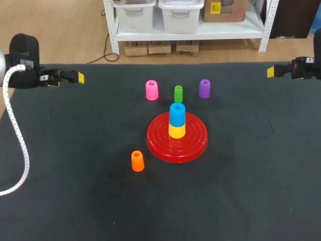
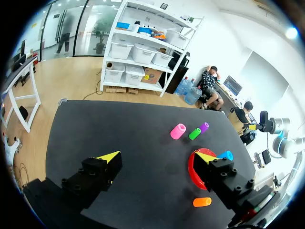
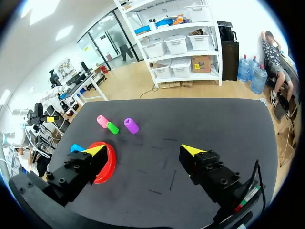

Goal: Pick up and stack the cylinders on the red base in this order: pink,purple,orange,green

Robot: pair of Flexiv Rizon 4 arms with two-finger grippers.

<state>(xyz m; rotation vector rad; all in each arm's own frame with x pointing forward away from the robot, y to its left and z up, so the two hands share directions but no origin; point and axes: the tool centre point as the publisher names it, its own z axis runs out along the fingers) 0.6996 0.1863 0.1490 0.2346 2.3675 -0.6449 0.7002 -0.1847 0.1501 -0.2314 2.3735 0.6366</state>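
Observation:
The red base (image 1: 193, 143) lies mid-table with a yellow and a blue cylinder (image 1: 176, 114) stacked on its post. Behind it stand the pink cylinder (image 1: 151, 90), the green cylinder (image 1: 178, 93) and the purple cylinder (image 1: 204, 88). The orange cylinder (image 1: 137, 160) stands in front of the base to the left. My left gripper (image 1: 77, 77) hovers open at the far left edge, and my right gripper (image 1: 271, 72) is open at the far right edge. Both are empty and far from the cylinders. In the left wrist view the pink cylinder (image 2: 177, 131) lies well ahead of the open left gripper (image 2: 157, 156). The right gripper (image 3: 143, 150) also shows open.
The black table mat (image 1: 75, 165) spreads wide on all sides of the base. A white cable (image 1: 17, 135) from my left arm hangs over the mat's left edge.

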